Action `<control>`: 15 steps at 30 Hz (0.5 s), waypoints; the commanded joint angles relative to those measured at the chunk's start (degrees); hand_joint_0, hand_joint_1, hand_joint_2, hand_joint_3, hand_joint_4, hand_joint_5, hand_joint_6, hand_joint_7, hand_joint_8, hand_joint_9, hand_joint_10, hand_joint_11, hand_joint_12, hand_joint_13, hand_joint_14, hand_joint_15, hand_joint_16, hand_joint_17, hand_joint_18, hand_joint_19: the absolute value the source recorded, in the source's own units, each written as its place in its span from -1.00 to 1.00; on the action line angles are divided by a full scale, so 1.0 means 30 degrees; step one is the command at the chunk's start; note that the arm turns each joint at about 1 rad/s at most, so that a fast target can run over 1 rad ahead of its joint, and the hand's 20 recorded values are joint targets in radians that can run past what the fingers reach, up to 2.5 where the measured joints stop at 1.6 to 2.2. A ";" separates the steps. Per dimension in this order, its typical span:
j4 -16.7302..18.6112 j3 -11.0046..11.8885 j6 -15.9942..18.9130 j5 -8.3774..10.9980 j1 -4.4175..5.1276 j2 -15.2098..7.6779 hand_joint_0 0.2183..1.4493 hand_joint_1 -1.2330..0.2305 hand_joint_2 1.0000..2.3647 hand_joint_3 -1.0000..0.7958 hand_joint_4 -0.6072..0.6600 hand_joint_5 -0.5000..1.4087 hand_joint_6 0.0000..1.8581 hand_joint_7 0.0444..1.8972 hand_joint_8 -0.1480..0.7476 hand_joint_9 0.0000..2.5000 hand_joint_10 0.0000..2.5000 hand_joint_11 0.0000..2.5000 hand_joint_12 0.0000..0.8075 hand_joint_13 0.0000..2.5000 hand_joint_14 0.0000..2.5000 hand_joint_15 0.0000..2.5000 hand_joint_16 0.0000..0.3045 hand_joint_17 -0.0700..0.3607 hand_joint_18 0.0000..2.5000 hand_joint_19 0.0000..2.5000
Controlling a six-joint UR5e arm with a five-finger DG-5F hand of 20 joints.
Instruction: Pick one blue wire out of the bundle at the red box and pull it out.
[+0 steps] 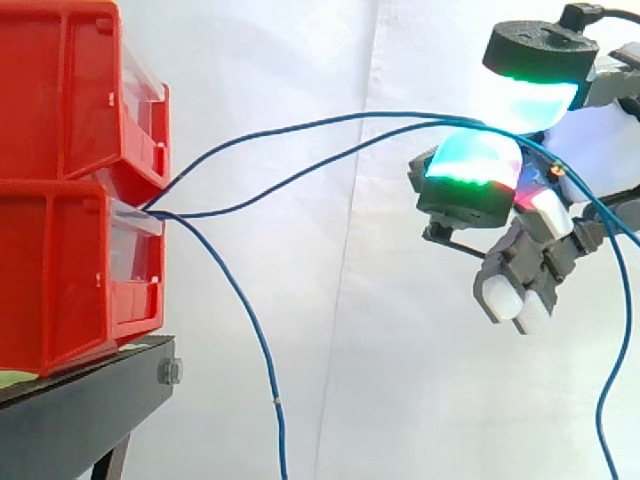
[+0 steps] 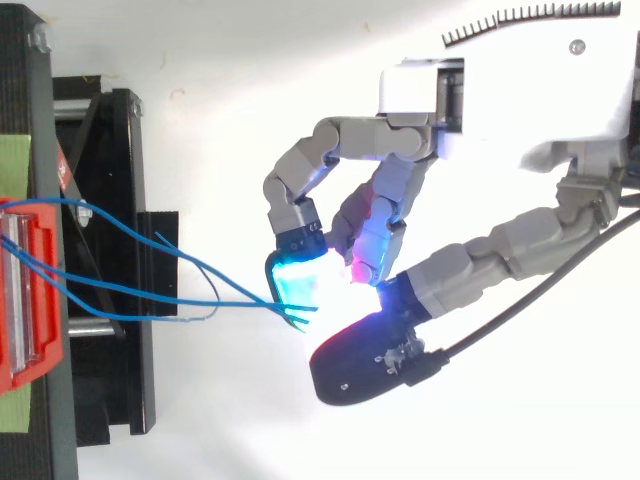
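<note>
Two red bins [image 1: 60, 290] are stacked at the left, and a bundle of blue wires [image 1: 300, 123] comes out from between them. Two of the wires rise rightwards to my hand [image 1: 590, 130] and run in between a cyan-green fingertip pad [image 1: 470, 160] and the thumb pad above it. My hand is shut on them, well to the right of the bins. A third blue wire [image 1: 250, 320] hangs down from the bins. From above, the wires [image 2: 200, 265] span from the red bin [image 2: 40, 300] to my hand [image 2: 430, 140], where the pads pinch them.
The bins rest on a black stand [image 1: 80, 410] with a white curtain behind. Past the pinch, a blue wire tail [image 1: 610, 400] drops along the right edge. Open air lies between the bins and my hand.
</note>
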 commanded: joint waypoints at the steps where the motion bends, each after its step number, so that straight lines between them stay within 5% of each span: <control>1: -0.0012 0.0038 -0.0639 0.0192 0.0007 -0.0015 -0.42 -0.46 -0.98 0.07 -0.05 -0.49 -0.08 0.19 -0.08 -0.06 -1.00 -0.82 0.11 -0.36 -0.99 -0.72 -0.60 -0.04 -0.41 -0.75; 15: 0.0076 0.0097 -0.2456 0.0924 -0.0022 -0.0015 -0.40 -0.44 -0.98 0.05 -0.01 -0.50 -0.05 0.17 -0.11 -0.11 -0.99 -0.79 0.11 -0.40 -0.99 -0.71 -0.62 -0.07 -0.43 -0.74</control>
